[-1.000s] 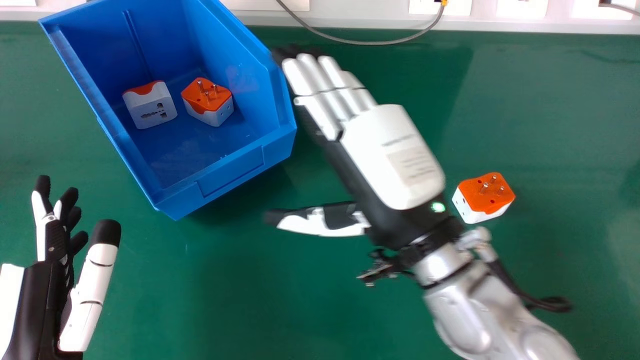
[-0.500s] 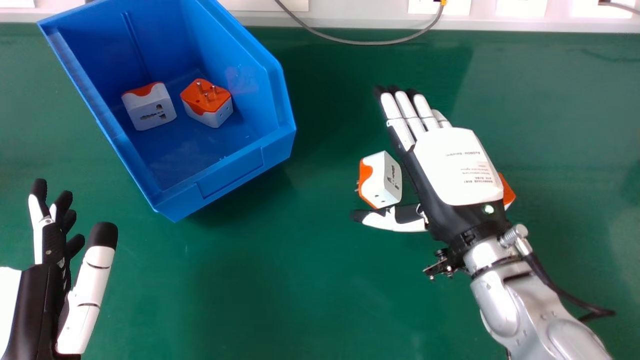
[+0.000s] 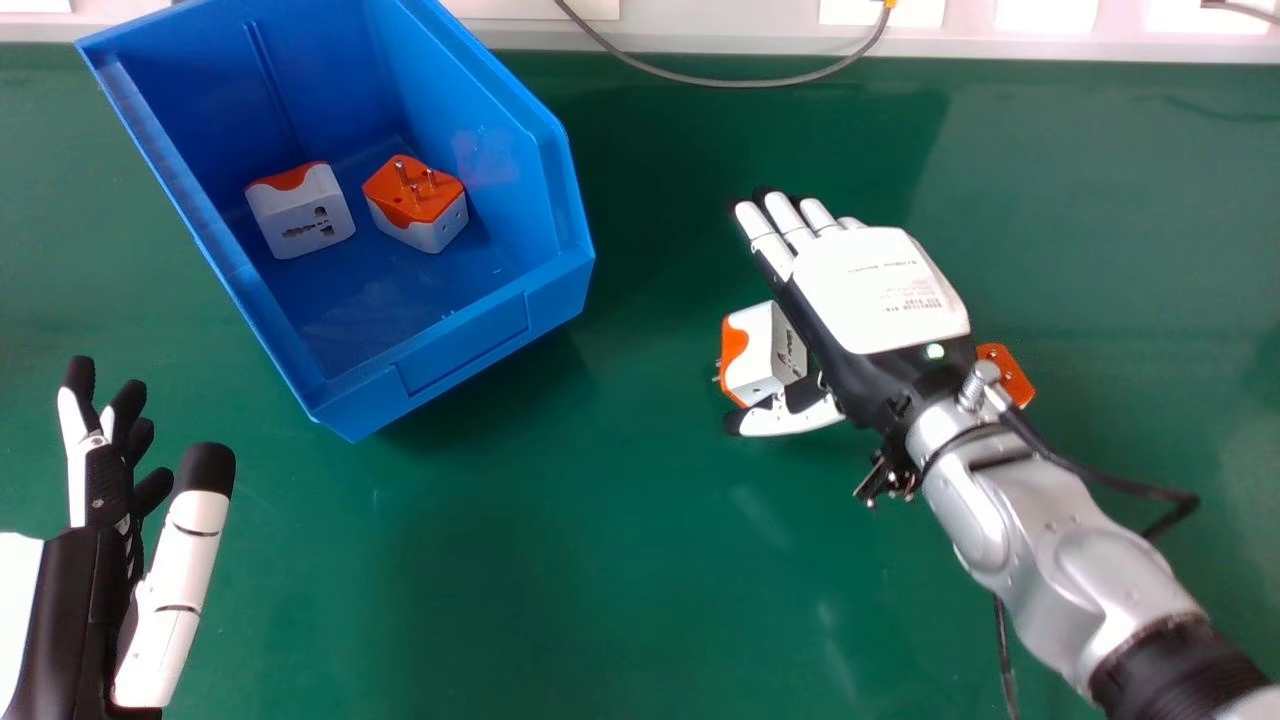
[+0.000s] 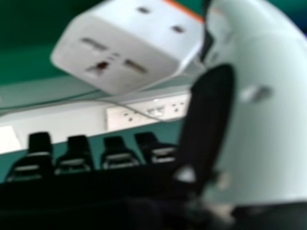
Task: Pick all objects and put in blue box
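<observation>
My right hand [image 3: 870, 290] is low over the table, its fingers straight, palm side beside a white and orange adapter [image 3: 762, 352]; the thumb lies along the adapter's near side. In the right hand view the adapter [image 4: 120, 48] is between the thumb and my right hand's fingers [image 4: 117, 155]. Another orange-topped adapter [image 3: 1008, 375] is partly hidden behind the right wrist. Two more adapters, one showing its sockets [image 3: 302, 212] and one with pins up [image 3: 415, 203], lie in the blue box [image 3: 460, 345]. At the lower left, my left hand [image 3: 105, 500] is open and holds nothing.
The green table [image 3: 560, 560] stretches around the box and hands. A grey cable [image 3: 720, 82] curves along its far edge, in front of a pale wall strip with sockets [image 4: 148, 111]. Another cable [image 3: 1120, 487] hangs by my right forearm.
My right hand has moved right from beside the box, uncovering an adapter, then shifted slightly farther up the table beside it. The left hand has stayed almost still.
</observation>
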